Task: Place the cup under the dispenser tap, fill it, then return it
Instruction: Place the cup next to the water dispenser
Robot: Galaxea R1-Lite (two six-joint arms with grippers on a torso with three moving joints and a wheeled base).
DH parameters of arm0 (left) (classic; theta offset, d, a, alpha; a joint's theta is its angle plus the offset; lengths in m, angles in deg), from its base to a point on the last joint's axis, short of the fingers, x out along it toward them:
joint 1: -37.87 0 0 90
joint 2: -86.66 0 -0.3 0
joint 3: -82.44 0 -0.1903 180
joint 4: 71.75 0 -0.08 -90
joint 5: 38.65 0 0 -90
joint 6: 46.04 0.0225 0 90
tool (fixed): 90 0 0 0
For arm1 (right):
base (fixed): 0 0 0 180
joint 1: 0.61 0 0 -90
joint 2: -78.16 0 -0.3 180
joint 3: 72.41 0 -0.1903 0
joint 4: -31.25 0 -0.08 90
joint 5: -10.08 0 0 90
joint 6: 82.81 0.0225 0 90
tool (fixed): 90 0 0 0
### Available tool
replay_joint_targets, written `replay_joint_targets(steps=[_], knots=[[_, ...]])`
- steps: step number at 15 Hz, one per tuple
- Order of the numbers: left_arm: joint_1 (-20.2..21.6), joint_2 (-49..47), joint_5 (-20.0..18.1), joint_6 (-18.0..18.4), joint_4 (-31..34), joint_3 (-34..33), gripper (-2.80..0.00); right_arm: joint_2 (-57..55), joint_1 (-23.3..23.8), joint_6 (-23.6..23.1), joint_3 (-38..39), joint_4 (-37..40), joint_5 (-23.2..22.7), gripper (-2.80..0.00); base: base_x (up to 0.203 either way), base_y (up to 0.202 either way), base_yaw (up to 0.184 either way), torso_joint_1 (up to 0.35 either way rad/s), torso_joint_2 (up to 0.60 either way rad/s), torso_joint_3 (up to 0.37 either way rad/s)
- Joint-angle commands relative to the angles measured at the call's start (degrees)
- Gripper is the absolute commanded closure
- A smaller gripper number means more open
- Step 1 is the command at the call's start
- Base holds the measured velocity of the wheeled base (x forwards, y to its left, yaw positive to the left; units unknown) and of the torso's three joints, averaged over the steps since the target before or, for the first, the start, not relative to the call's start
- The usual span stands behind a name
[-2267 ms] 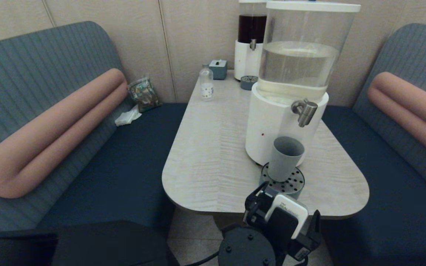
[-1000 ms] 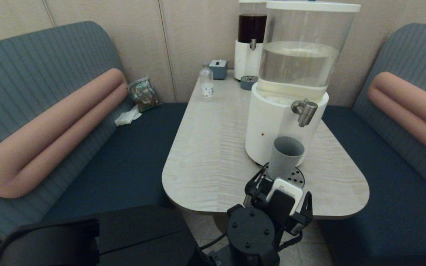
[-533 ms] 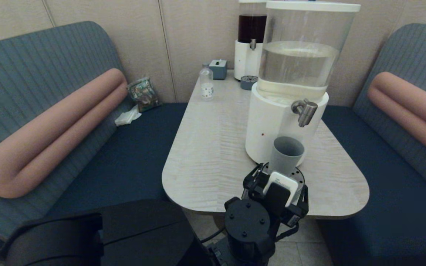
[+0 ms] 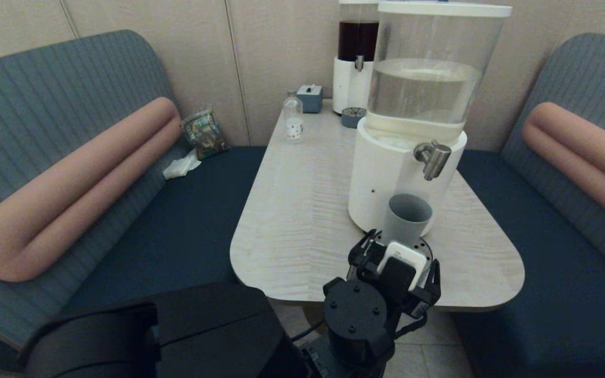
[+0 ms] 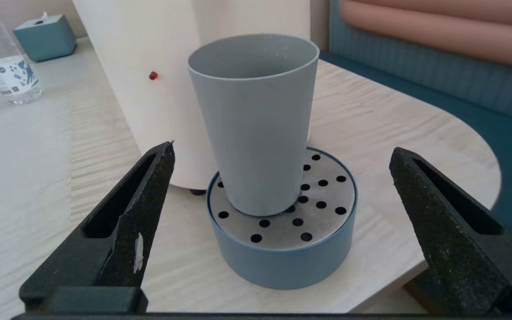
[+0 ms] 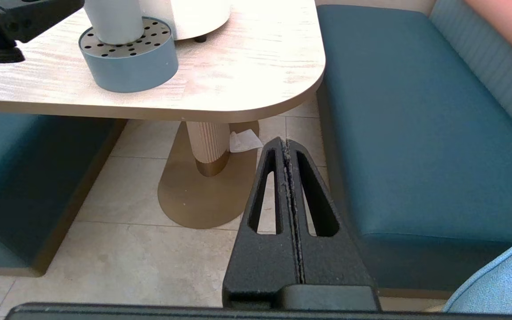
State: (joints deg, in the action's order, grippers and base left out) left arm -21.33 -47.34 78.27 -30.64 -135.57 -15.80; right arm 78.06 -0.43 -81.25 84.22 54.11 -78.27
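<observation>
The grey-blue cup [image 4: 405, 220] stands upright on the round perforated drip tray [image 5: 282, 262], against the white base of the clear-liquid dispenser. The steel dispenser tap [image 4: 431, 157] hangs above and slightly right of the cup's mouth. My left gripper [image 4: 393, 251] sits at the table's near edge, just in front of the tray. It is open, and in the left wrist view the cup [image 5: 254, 120] stands beyond the wide-spread fingertips [image 5: 167, 153], untouched. My right gripper [image 6: 286, 141] is shut on nothing, parked low beside the table over the floor.
A small clear bottle [image 4: 293, 122], a teal box [image 4: 310, 98], a dark-liquid dispenser [image 4: 355, 68] and a second small tray [image 4: 353, 116] stand at the table's far end. Blue benches flank the table. The table pedestal [image 6: 207, 146] stands below.
My left arm has risen and moved forward from below the table edge toward the drip tray and cup. The cup has stayed in place.
</observation>
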Motion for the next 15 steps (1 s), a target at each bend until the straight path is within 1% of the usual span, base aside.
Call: replay_joint_targets(steps=[1, 5, 12, 15], knots=[[0.12, -0.65, 0.15, 0.08, -0.48, 0.5, -2.8, 0.01, -0.01, 0.02, 0.0, -0.02, 0.02, 0.0, 0.0, 0.0, 0.0, 0.0, 0.0, 0.0], [0.4, -1.86, -0.29, 0.78, -0.48, 2.32, -2.8, 0.01, -0.01, 0.02, 0.0, -0.02, 0.02, 0.0, 0.0, 0.0, 0.0, 0.0, 0.0, 0.0], [1.19, -2.06, -0.37, 1.74, -0.48, 3.67, -2.8, 0.01, -0.01, 0.02, 0.0, -0.02, 0.02, 0.0, 0.0, 0.0, 0.0, 0.0, 0.0, 0.0], [1.62, -2.23, -0.99, 1.74, -0.48, 3.83, -2.8, 0.01, -0.01, 0.02, 0.0, -0.02, 0.02, 0.0, 0.0, 0.0, 0.0, 0.0, 0.0, 0.0]])
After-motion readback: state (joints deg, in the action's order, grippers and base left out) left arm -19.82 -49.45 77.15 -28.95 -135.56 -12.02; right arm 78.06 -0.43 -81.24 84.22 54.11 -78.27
